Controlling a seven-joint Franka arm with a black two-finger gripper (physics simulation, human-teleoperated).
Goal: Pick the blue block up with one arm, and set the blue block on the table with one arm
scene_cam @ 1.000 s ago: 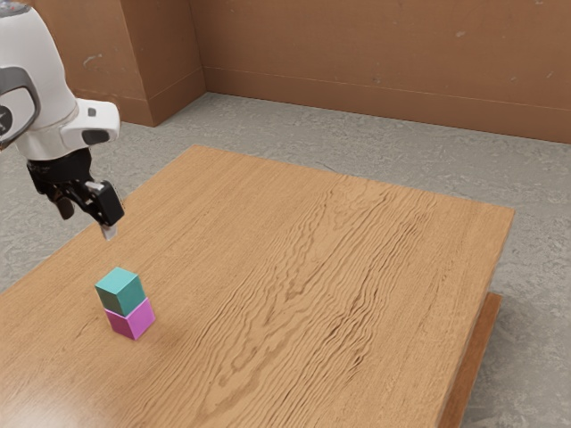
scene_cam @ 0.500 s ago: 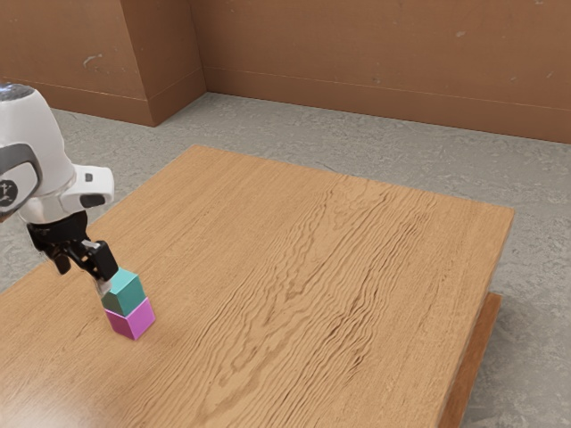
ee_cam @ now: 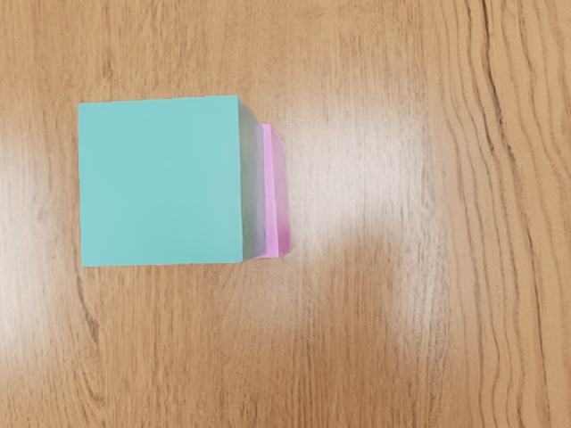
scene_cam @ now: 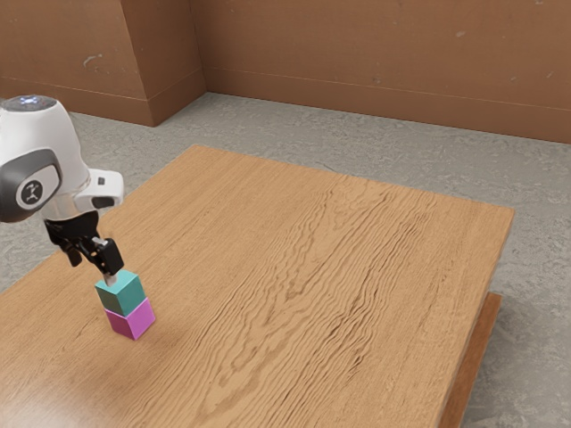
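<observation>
- Exterior view: the gripper is released, fingers parted, near the top of the teal-blue block, which sits on the magenta block on the table.
- Wrist view: the magenta block peeks out beneath the teal-blue block.

Exterior view: off to the arm's side, set back, angled down across the table toward floor and wall. Wrist view: on the arm, close in, facing nearly straight down. Shared: blue block, pink block, part of the table.
</observation>
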